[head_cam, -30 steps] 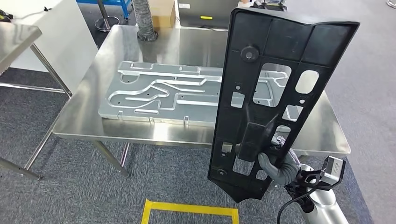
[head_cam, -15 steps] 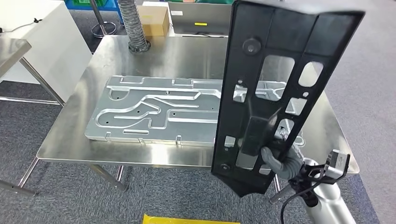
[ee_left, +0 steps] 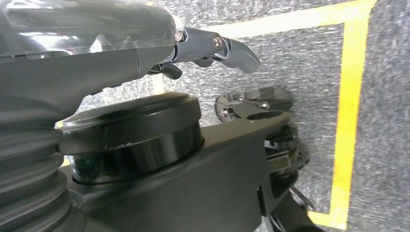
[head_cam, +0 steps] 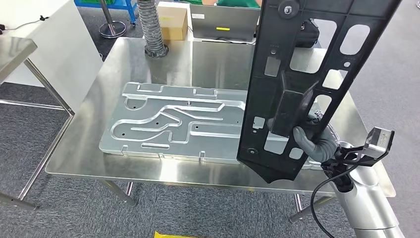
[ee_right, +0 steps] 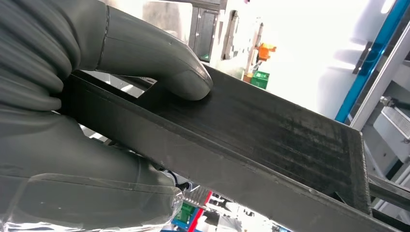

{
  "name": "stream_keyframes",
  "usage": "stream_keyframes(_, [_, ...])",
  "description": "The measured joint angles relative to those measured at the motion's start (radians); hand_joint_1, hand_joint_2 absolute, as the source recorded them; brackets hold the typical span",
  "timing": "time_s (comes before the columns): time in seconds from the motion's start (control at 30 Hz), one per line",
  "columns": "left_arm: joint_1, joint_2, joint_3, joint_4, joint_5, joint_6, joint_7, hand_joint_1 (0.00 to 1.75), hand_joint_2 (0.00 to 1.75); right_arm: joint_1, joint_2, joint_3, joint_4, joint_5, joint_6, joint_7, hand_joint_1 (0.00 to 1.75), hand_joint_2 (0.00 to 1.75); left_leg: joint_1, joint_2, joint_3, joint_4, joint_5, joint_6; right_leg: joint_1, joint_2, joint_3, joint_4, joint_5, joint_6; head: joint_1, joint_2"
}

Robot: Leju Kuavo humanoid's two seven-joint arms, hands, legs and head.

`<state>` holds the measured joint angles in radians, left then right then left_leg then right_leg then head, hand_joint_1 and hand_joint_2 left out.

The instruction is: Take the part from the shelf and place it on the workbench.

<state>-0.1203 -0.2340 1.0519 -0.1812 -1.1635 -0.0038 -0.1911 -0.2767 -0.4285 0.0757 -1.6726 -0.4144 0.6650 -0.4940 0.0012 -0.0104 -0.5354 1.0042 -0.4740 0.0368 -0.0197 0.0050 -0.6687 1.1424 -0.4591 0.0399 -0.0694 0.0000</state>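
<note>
Head view | right robot hand grasps the part near its lower end, upright over the desk's right side, likely to clear the plate | left robot hand hangs released, fingers apart

Plate on workbench, part right

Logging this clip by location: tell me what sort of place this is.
Probably a factory or workshop floor. A stainless steel workbench carries a machined aluminium plate, a ribbed extraction hose drops onto it, and yellow tape marks the grey carpet.
</note>
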Motion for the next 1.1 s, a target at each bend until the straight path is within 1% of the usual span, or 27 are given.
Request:
stream_keyframes(0.03, [-0.001, 0.000, 0.000, 0.000, 0.000, 0.000, 0.000, 0.00, 1.75, -0.004, -0.002, 0.000, 0.002, -0.001, 0.000, 0.001, 1.75, 1.75, -0.002, -0.001, 0.004, 0.002, -0.006, -0.004, 0.002, -0.001, 0.028, -0.065, 0.028, -0.004, 0.000, 0.000])
stream_keyframes(0.07, [-0.001, -0.001, -0.001, 0.000, 0.000, 0.000, 0.000, 0.00, 1.75, -0.010, -0.005, 0.000, 0.004, -0.003, 0.001, 0.003, 1.75, 1.75, -0.004, -0.001, 0.005, 0.003, -0.011, -0.009, 0.005, -0.001, 0.044, -0.104, 0.041, -0.009, 0.000, 0.000])
stream_keyframes(0.13, [-0.002, -0.001, -0.001, 0.000, 0.000, 0.000, 0.000, 0.00, 1.75, -0.037, -0.014, 0.000, 0.014, -0.018, 0.001, 0.024, 1.75, 1.75, -0.007, 0.000, 0.004, 0.002, -0.017, -0.019, 0.009, 0.002, 0.049, -0.122, 0.038, -0.018, 0.000, 0.000])
stream_keyframes(0.2, [-0.003, -0.001, -0.001, 0.000, 0.000, 0.000, 0.001, 0.00, 1.75, -0.092, -0.030, 0.000, 0.035, -0.040, 0.000, 0.063, 1.75, 1.75, -0.008, 0.002, 0.004, 0.007, -0.025, -0.029, 0.003, 0.005, 0.050, -0.125, 0.037, -0.027, 0.000, 0.000])
stream_keyframes(0.23, [-0.005, -0.001, -0.002, 0.000, 0.000, 0.000, 0.001, 0.00, 1.75, -0.129, -0.038, 0.001, 0.050, -0.047, -0.004, 0.084, 1.75, 1.75, -0.008, 0.003, -0.004, 0.026, -0.037, -0.034, 0.000, 0.006, 0.052, -0.128, 0.036, -0.032, 0.000, 0.000])
stream_keyframes(0.27, [-0.007, -0.001, -0.002, 0.000, 0.000, 0.000, 0.001, 0.00, 1.75, -0.172, -0.046, 0.004, 0.068, -0.044, -0.012, 0.103, 1.75, 1.75, -0.007, 0.003, -0.024, 0.068, -0.060, -0.040, -0.003, 0.006, 0.054, -0.130, 0.035, -0.037, 0.000, 0.000])
stream_keyframes(0.33, [-0.008, -0.001, -0.003, 0.000, 0.002, -0.002, 0.003, 0.00, 1.75, -0.264, -0.066, 0.020, 0.111, 0.016, -0.046, 0.127, 1.75, 1.75, -0.002, 0.004, -0.098, 0.205, -0.118, -0.048, -0.002, 0.005, 0.056, -0.130, 0.033, -0.042, 0.000, 0.000])
stream_keyframes(0.37, [-0.007, -0.001, -0.003, 0.000, 0.005, -0.006, 0.004, 0.00, 1.75, -0.308, -0.078, 0.036, 0.134, 0.083, -0.075, 0.128, 1.75, 1.75, 0.000, 0.004, -0.137, 0.269, -0.137, -0.050, -0.002, 0.005, 0.056, -0.129, 0.031, -0.043, 0.000, 0.000])
stream_keyframes(0.4, [-0.007, -0.001, -0.003, 0.000, 0.010, -0.012, 0.005, 0.00, 1.75, -0.351, -0.092, 0.059, 0.157, 0.180, -0.117, 0.122, 1.75, 1.75, 0.001, 0.004, -0.163, 0.301, -0.135, -0.050, -0.001, 0.004, 0.058, -0.129, 0.030, -0.043, 0.000, 0.000])
stream_keyframes(0.43, [-0.006, -0.001, -0.003, 0.000, 0.015, -0.019, 0.006, 0.00, 1.75, -0.394, -0.107, 0.089, 0.180, 0.297, -0.168, 0.111, 1.75, 1.75, 0.001, 0.004, -0.168, 0.291, -0.111, -0.049, -0.001, 0.004, 0.060, -0.128, 0.028, -0.043, 0.000, 0.000])
stream_keyframes(0.47, [-0.006, -0.001, -0.002, 0.000, 0.019, -0.025, 0.007, 0.00, 1.75, -0.436, -0.121, 0.123, 0.203, 0.418, -0.222, 0.101, 1.75, 1.75, 0.001, 0.004, -0.155, 0.245, -0.071, -0.047, -0.001, 0.004, 0.063, -0.127, 0.025, -0.041, 0.000, 0.000])
stream_keyframes(0.5, [-0.006, -0.001, -0.002, 0.000, 0.021, -0.029, 0.007, 0.00, 1.75, -0.477, -0.133, 0.159, 0.225, 0.533, -0.276, 0.093, 1.75, 1.75, 0.001, 0.004, -0.129, 0.175, -0.025, -0.043, -0.001, 0.004, 0.066, -0.126, 0.022, -0.039, 0.000, 0.000])
stream_keyframes(0.53, [-0.006, -0.001, -0.002, 0.000, 0.021, -0.033, 0.006, 0.00, 1.75, -0.516, -0.142, 0.194, 0.245, 0.638, -0.326, 0.089, 1.75, 1.75, -0.001, 0.005, -0.102, 0.106, 0.009, -0.037, 0.001, 0.004, 0.068, -0.124, 0.019, -0.036, 0.000, 0.000])
stream_keyframes(0.57, [-0.007, -0.001, -0.002, 0.000, 0.020, -0.036, 0.005, 0.00, 1.75, -0.553, -0.148, 0.230, 0.264, 0.732, -0.367, 0.092, 1.75, 1.75, -0.002, 0.005, -0.083, 0.057, 0.030, -0.032, 0.003, 0.005, 0.068, -0.122, 0.017, -0.032, 0.000, 0.000])
stream_keyframes(0.6, [-0.007, -0.001, -0.002, 0.000, 0.019, -0.039, 0.003, 0.00, 1.75, -0.591, -0.151, 0.269, 0.286, 0.828, -0.403, 0.101, 1.75, 1.75, -0.004, 0.005, -0.072, 0.028, 0.038, -0.028, 0.004, 0.005, 0.068, -0.122, 0.016, -0.027, 0.000, 0.000])
stream_keyframes(0.7, [-0.009, -0.001, -0.003, 0.000, 0.013, -0.046, -0.006, 0.00, 1.75, -0.699, -0.152, 0.400, 0.373, 1.087, -0.499, 0.129, 1.75, 1.75, -0.005, 0.004, -0.067, 0.011, 0.043, -0.015, 0.002, 0.005, 0.067, -0.123, 0.015, -0.010, 0.000, 0.000])
stream_keyframes(0.73, [-0.010, -0.002, -0.003, 0.000, 0.011, -0.047, -0.009, 0.00, 1.75, -0.729, -0.151, 0.438, 0.404, 1.140, -0.524, 0.133, 1.75, 1.75, -0.003, 0.004, -0.064, 0.005, 0.046, -0.010, 0.001, 0.003, 0.062, -0.112, 0.006, -0.006, 0.000, 0.000])
stream_keyframes(0.77, [-0.012, -0.002, -0.004, 0.000, 0.011, -0.048, -0.011, 0.00, 1.75, -0.756, -0.149, 0.470, 0.432, 1.174, -0.542, 0.135, 1.75, 1.75, 0.000, 0.004, -0.062, -0.001, 0.050, -0.005, 0.000, 0.002, 0.048, -0.081, -0.012, -0.002, 0.000, 0.000])
stream_keyframes(0.8, [-0.013, -0.003, -0.004, 0.000, 0.011, -0.048, -0.011, 0.00, 1.75, -0.781, -0.146, 0.498, 0.455, 1.195, -0.555, 0.137, 1.75, 1.75, 0.001, 0.003, -0.060, -0.004, 0.051, -0.002, -0.002, 0.001, 0.022, -0.029, -0.039, 0.000, 0.000, 0.000])
stream_keyframes(0.87, [-0.014, -0.004, -0.004, 0.000, 0.011, -0.048, -0.011, 0.00, 1.75, -0.828, -0.130, 0.550, 0.509, 1.250, -0.583, 0.139, 1.75, 1.75, 0.001, 0.003, -0.060, -0.004, 0.050, 0.001, -0.002, 0.000, -0.048, 0.103, -0.091, 0.004, 0.000, 0.000])
stream_keyframes(0.9, [-0.014, -0.005, -0.004, 0.000, 0.011, -0.047, -0.010, 0.00, 1.75, -0.849, -0.117, 0.582, 0.542, 1.285, -0.600, 0.141, 1.75, 1.75, 0.001, 0.003, -0.059, -0.003, 0.048, 0.000, -0.003, 0.000, -0.075, 0.147, -0.098, 0.006, 0.000, 0.000])
stream_keyframes(0.93, [-0.014, -0.005, -0.004, 0.000, 0.012, -0.046, -0.009, 0.00, 1.75, -0.867, -0.101, 0.615, 0.577, 1.318, -0.616, 0.142, 1.75, 1.75, 0.001, 0.003, -0.056, -0.002, 0.045, -0.001, -0.004, -0.001, -0.084, 0.153, -0.084, 0.007, 0.000, 0.000])
stream_keyframes(0.97, [-0.014, -0.005, -0.004, 0.000, 0.013, -0.044, -0.008, 0.00, 1.75, -0.881, -0.082, 0.650, 0.611, 1.344, -0.633, 0.142, 1.75, 1.75, 0.002, 0.003, -0.052, -0.001, 0.041, -0.004, -0.004, -0.001, -0.072, 0.117, -0.050, 0.007, 0.000, 0.000])
stream_keyframes(1.0, [-0.014, -0.005, -0.004, 0.000, 0.014, -0.043, -0.007, 0.00, 1.75, -0.888, -0.062, 0.682, 0.644, 1.360, -0.651, 0.141, 1.75, 1.75, 0.003, 0.003, -0.048, 0.001, 0.036, -0.007, -0.005, -0.002, -0.043, 0.049, -0.006, 0.006, 0.000, 0.000])
stream_keyframes(1.03, [-0.014, -0.005, -0.004, 0.000, 0.016, -0.041, -0.006, 0.00, 1.75, -0.891, -0.041, 0.711, 0.674, 1.370, -0.672, 0.142, 1.75, 1.75, 0.002, 0.002, -0.044, 0.004, 0.030, -0.012, -0.004, -0.003, -0.012, -0.018, 0.026, 0.003, 0.000, 0.000])
stream_keyframes(1.07, [-0.015, -0.005, -0.004, 0.000, 0.018, -0.039, -0.006, 0.00, 1.75, -0.890, -0.020, 0.739, 0.703, 1.376, -0.695, 0.143, 1.75, 1.75, 0.001, 0.002, -0.043, 0.008, 0.025, -0.016, -0.002, -0.003, 0.013, -0.075, 0.046, -0.001, 0.000, 0.000])
stream_keyframes(1.1, [-0.015, -0.005, -0.004, 0.000, 0.019, -0.036, -0.006, 0.00, 1.75, -0.882, 0.002, 0.766, 0.730, 1.378, -0.717, 0.145, 1.75, 1.75, 0.000, 0.002, -0.044, 0.010, 0.023, -0.021, 0.000, -0.002, 0.026, -0.106, 0.050, -0.006, 0.000, 0.000])
